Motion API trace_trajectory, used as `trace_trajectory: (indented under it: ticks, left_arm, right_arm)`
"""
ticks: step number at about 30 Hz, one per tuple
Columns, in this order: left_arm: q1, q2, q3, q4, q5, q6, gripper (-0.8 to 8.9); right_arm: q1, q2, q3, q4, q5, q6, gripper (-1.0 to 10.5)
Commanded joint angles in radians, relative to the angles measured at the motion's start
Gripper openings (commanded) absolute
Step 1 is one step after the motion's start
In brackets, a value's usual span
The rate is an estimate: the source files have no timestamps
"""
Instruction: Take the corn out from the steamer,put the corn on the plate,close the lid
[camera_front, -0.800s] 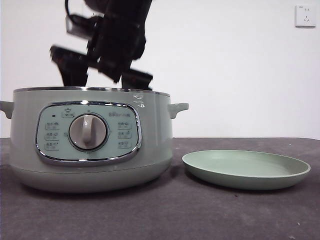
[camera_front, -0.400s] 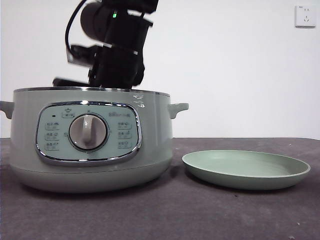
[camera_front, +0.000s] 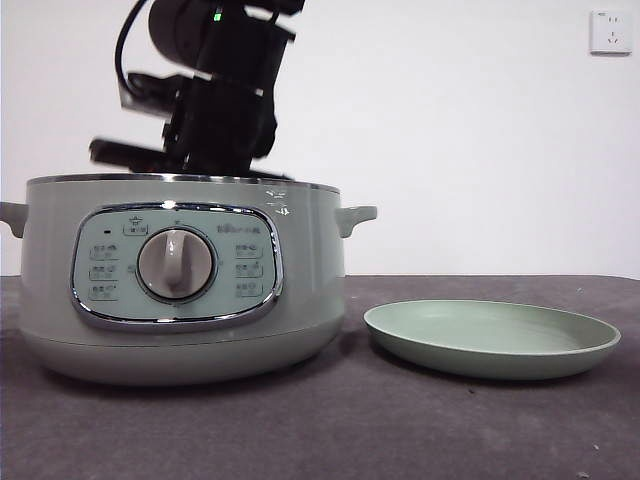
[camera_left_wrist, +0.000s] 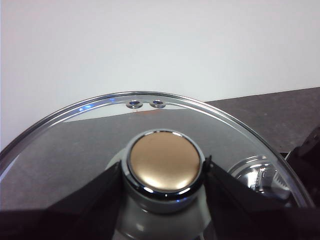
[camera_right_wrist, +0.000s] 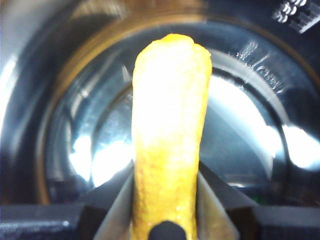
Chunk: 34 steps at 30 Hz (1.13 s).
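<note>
Currently we have the right gripper (camera_right_wrist: 167, 220) down inside the steamer (camera_front: 180, 280), jaws closed on the corn (camera_right_wrist: 170, 130); the cob stands up between them over the shiny inner bowl; from the front view only the dark arm (camera_front: 215, 100) shows above the rim, the corn itself is hidden by the pot wall.

The left gripper (camera_left_wrist: 165, 175) has its jaws clamped either side of the knob (camera_left_wrist: 165, 162) of the lid (camera_left_wrist: 100, 135), so the lid is off the pot and held aside; it does not appear in the front view, so we cannot tell how high or how far off it sits.

The plate (camera_front: 492, 338) lies bare on the table (camera_front: 320, 430), just beside the steamer on the right side.

Risks as we judge them:
- grip is low on the cob, most of it sticks out past the jaws; it could pivot or slip on the lift and drop back into the bowl;
- the cob may clip the steel rim on the way out if the lift is too shallow; a knock could twist it loose;
- the plate rim is low and the cob is rounded; released from height, it may roll off;
- the lid hangs from the knob alone; a tilt on return could seat it crooked on the rim.
</note>
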Motion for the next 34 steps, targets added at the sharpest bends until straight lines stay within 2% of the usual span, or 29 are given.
trace_trajectory:
  ticks: [1,4,9,18,24,27,34]
  left_arm:
    - [-0.001,-0.012,0.014,0.049,-0.003,0.009,-0.09]
    - [-0.001,-0.008,0.014,0.056,0.012,0.008,-0.09]
    - [-0.001,0.024,0.014,0.076,0.079,0.008,-0.09]
    - [-0.002,0.122,0.014,0.131,0.209,0.0,-0.09]
    - [-0.003,0.185,0.014,0.167,0.286,-0.019,-0.09]
    - [-0.003,0.206,0.014,0.177,0.286,-0.019,-0.09]
    - [-0.003,0.236,0.014,0.186,0.287,-0.019,-0.09]
  right_arm:
    - [-0.001,-0.076,0.011,-0.021,0.002,-0.002,-0.2]
    - [-0.016,-0.141,0.011,-0.095,0.01,-0.013,-0.2]
    - [-0.068,-0.244,0.011,-0.265,0.069,-0.021,-0.2]
    - [-0.198,-0.336,0.01,-0.502,0.078,0.001,-0.2]
    - [-0.272,-0.336,-0.069,-0.503,0.078,0.024,-0.2]
    - [-0.29,-0.336,-0.15,-0.467,0.08,0.025,-0.2]
    - [-0.319,-0.336,-0.414,-0.198,0.079,0.041,-0.2]
